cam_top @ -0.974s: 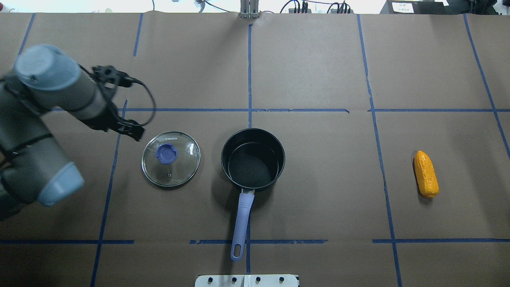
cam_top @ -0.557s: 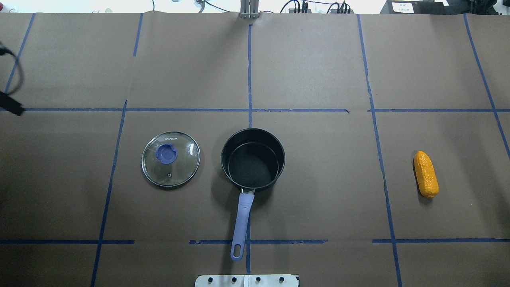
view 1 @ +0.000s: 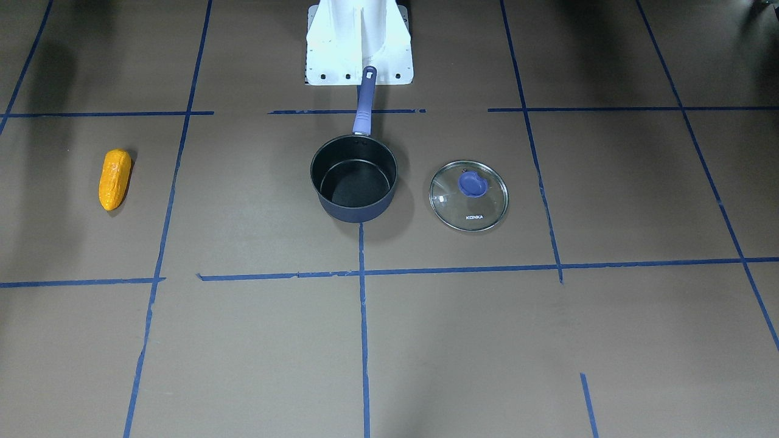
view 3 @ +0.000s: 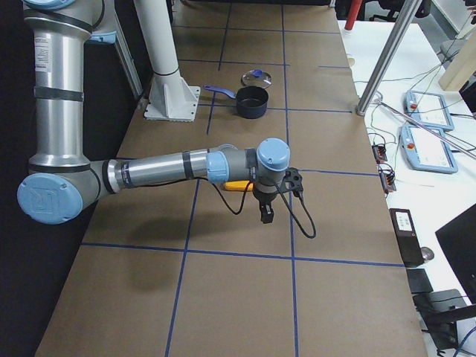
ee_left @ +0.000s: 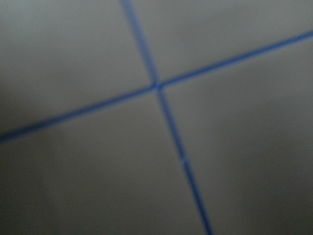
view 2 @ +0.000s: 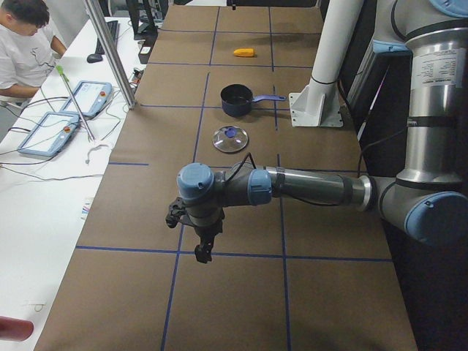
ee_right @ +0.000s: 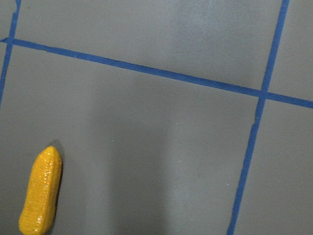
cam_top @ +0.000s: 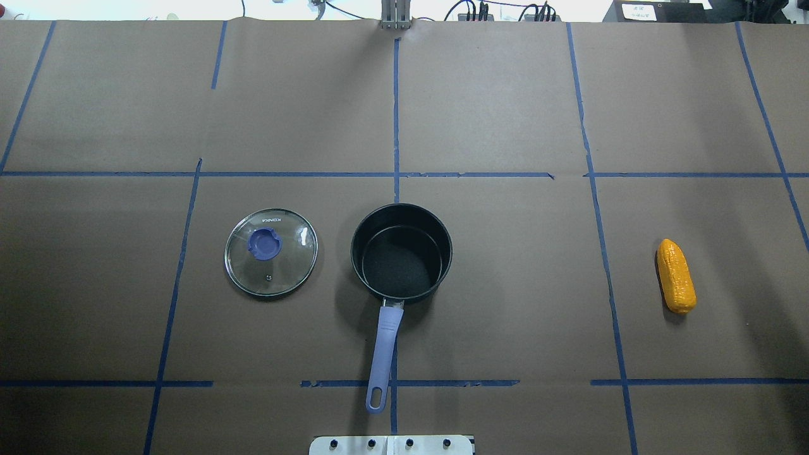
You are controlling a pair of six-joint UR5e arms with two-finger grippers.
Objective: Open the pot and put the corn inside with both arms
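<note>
Since a second ago the left arm [view 2: 307, 188] has swung out of the overhead view, where it hung beside the lid. Nothing on the bench has shifted.

From across the bench [view 1: 426, 340], the small dark navy saucepan [view 1: 356, 212] with its long purple-blue handle stands open and empty. The round glass lid [view 1: 468, 196] with a blue knob lies flat just beside it, and the orange-yellow bumpy toy corn cob [view 1: 114, 179] is well apart on the other side. No claw shows.

Overhead shows the same layout, and no claw either.

From the left end, the left claw [view 2: 199, 251] hangs high over bare bench, with lid and saucepan well beyond it. Whether the claw is apart or together I cannot tell.

From the right end, the right claw [view 3: 265, 211] points down with the corn cob near it, partly hidden behind the right arm [view 3: 171, 165]. I cannot tell this claw's state either. The saucepan is well past it.

The left wrist camera gives only blurred tape lines. The right wrist camera has the corn cob off at lower left, not beneath the claw.

I'd judge the cob to be light, stiff plastic, knobbly enough to grip but apt to roll. It is best pinched across its thick middle, not the tapered tip.
</note>
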